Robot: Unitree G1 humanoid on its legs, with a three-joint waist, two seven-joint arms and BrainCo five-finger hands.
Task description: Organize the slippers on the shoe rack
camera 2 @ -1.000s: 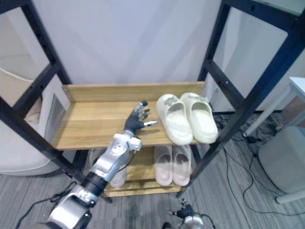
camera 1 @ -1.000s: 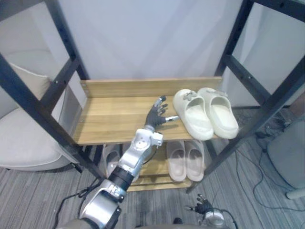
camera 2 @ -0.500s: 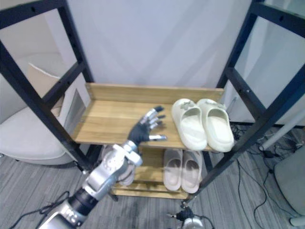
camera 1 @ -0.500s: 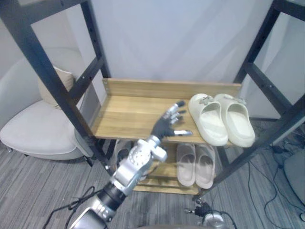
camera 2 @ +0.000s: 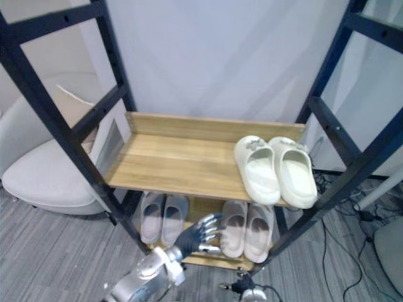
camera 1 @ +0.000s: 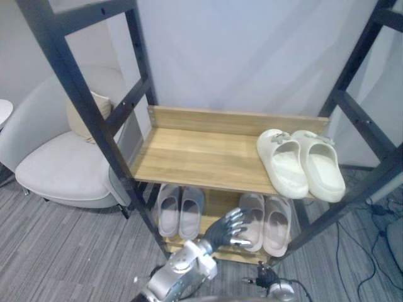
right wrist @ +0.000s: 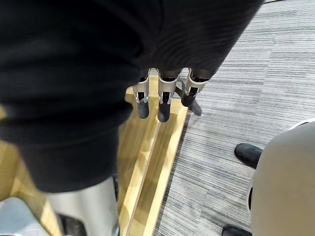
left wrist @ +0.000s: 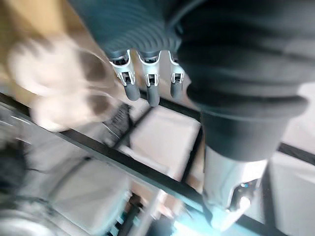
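A pair of cream slippers (camera 1: 301, 162) lies side by side at the right end of the upper wooden shelf (camera 1: 201, 154). On the lower shelf a grey pair (camera 1: 179, 207) sits at the left and a pale beige pair (camera 1: 267, 217) at the right. My left hand (camera 1: 225, 231) hangs open with fingers spread, low in front of the lower shelf, between the two pairs and holding nothing. Its fingers (left wrist: 147, 88) are straight in the left wrist view. My right hand (camera 1: 266, 277) hangs down near the floor under the rack's right side, fingers (right wrist: 162, 105) relaxed and empty.
Black metal posts (camera 1: 94, 107) frame the rack on both sides. A white armchair (camera 1: 56, 167) with a cushion stands to the left. Grey carpet lies in front, with cables (camera 1: 343, 251) at the right. The rack's wooden base (right wrist: 147, 157) runs under my right hand.
My left hand has come away from the upper shelf beside the cream slippers and dropped to lower-shelf height. The camera has shifted, so both lower pairs now show.
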